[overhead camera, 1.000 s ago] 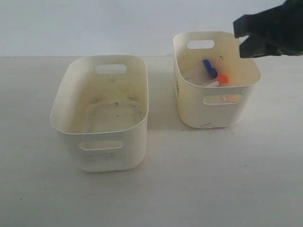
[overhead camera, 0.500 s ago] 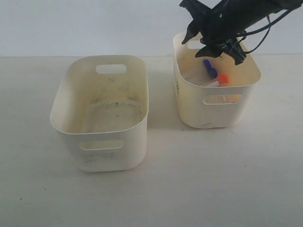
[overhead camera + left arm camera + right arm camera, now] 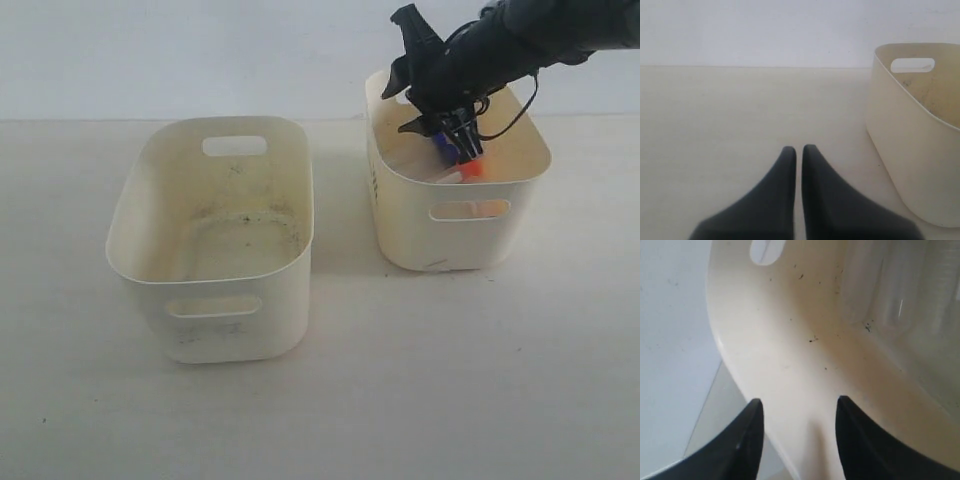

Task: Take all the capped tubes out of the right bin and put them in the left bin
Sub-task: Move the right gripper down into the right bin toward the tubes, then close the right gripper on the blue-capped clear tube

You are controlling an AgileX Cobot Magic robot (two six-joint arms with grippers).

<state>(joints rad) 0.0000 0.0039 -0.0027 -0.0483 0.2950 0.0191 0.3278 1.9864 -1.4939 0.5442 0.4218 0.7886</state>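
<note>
The right bin (image 3: 480, 225) holds capped tubes: a blue cap (image 3: 443, 150) and an orange-red cap (image 3: 471, 170) show past the arm, the rest is hidden. My right gripper (image 3: 402, 105) reaches down into this bin near its far left wall. In the right wrist view its jaws (image 3: 797, 407) stand open with nothing between them, facing the speckled inner wall (image 3: 805, 330) below a handle slot (image 3: 767, 250). The left bin (image 3: 210, 240), grimy inside, holds no tubes. My left gripper (image 3: 799, 148) is shut and empty over the table beside the left bin (image 3: 910, 145).
The two bins stand side by side on a pale table (image 3: 400, 380), with a gap between them. A plain light wall (image 3: 200, 50) runs behind.
The right arm came in from the upper right and dropped into the right bin. Its jaws opened wider. The bins and tubes have not moved.
</note>
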